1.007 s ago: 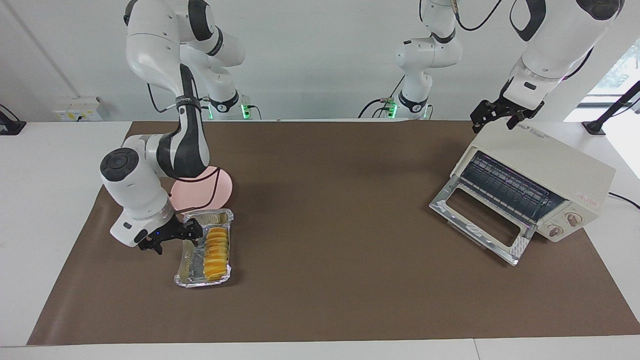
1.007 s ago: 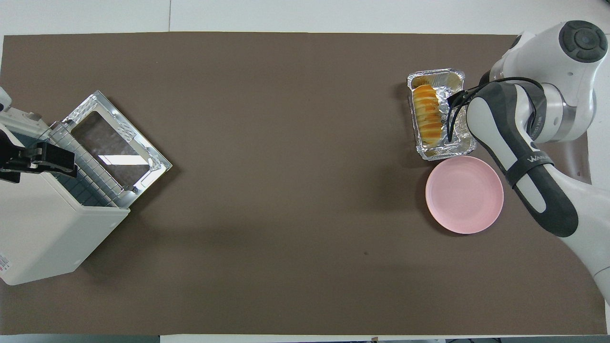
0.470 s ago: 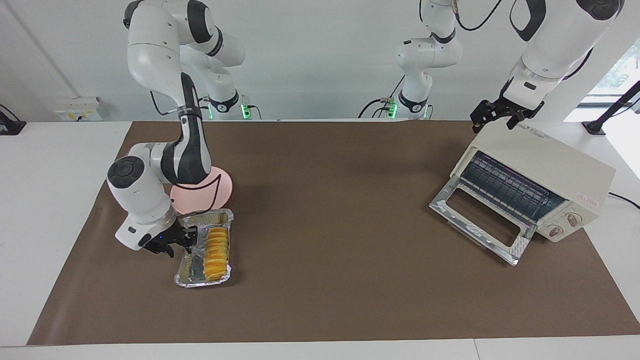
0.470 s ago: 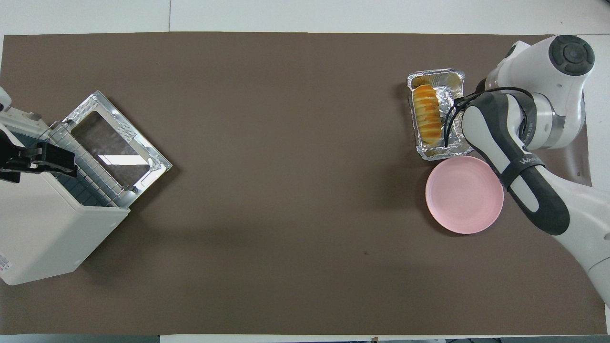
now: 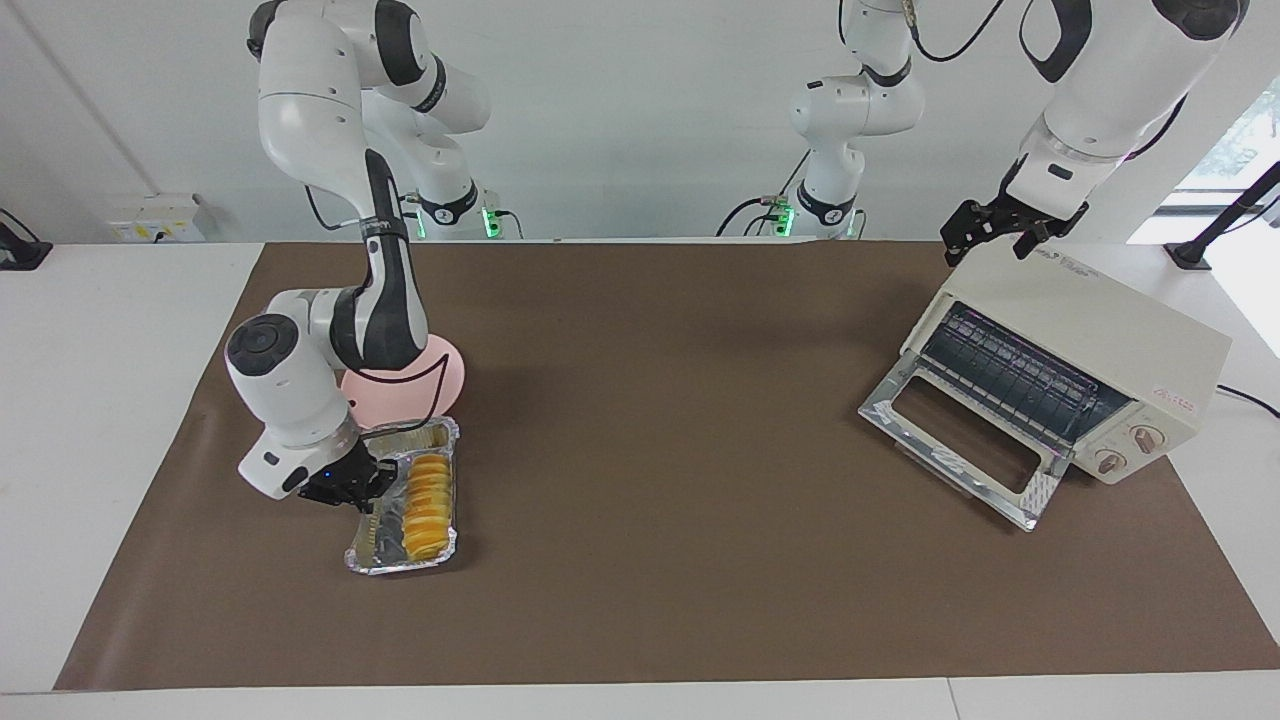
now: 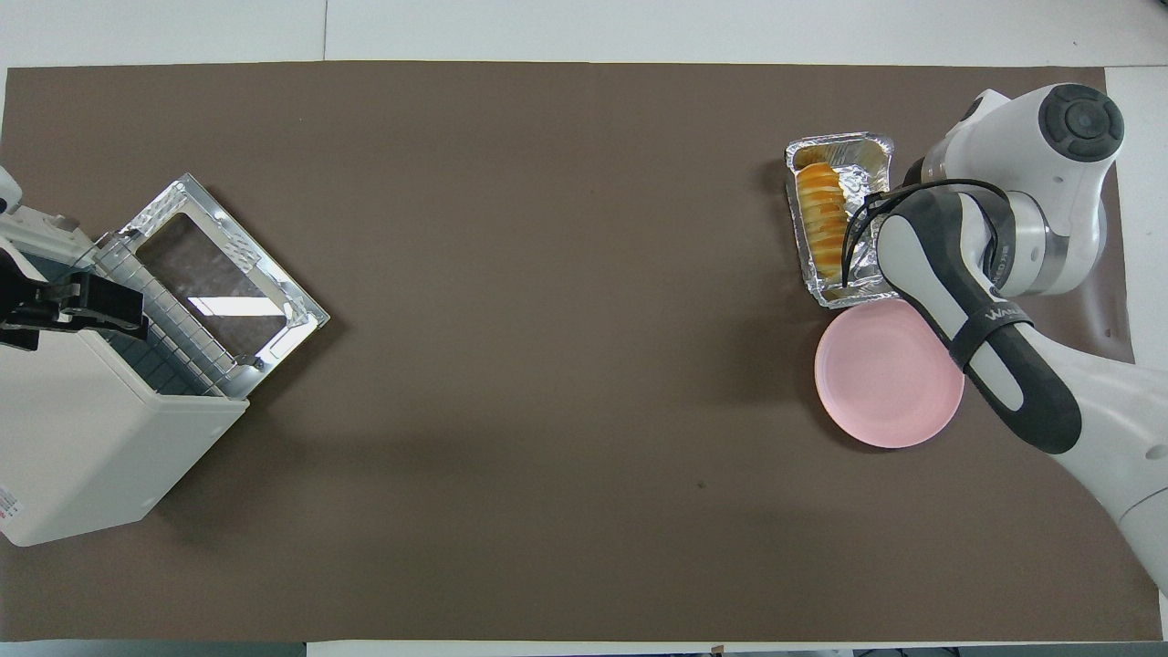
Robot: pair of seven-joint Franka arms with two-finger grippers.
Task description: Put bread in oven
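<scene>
Crinkled, shiny foil tray (image 5: 402,520); matt brown table mat (image 5: 660,480); smooth pink plate (image 6: 890,374); oven (image 5: 1090,355) with matt cream casing, glass door framed in bright metal at its 7 o'clock.

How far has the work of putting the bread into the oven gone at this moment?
Done: the oven door is down. In hand: the right gripper is low at the edge of the foil tray, where the bread lies. Left: lifting the bread and carrying it to the oven rack. The left gripper waits over the oven.
</scene>
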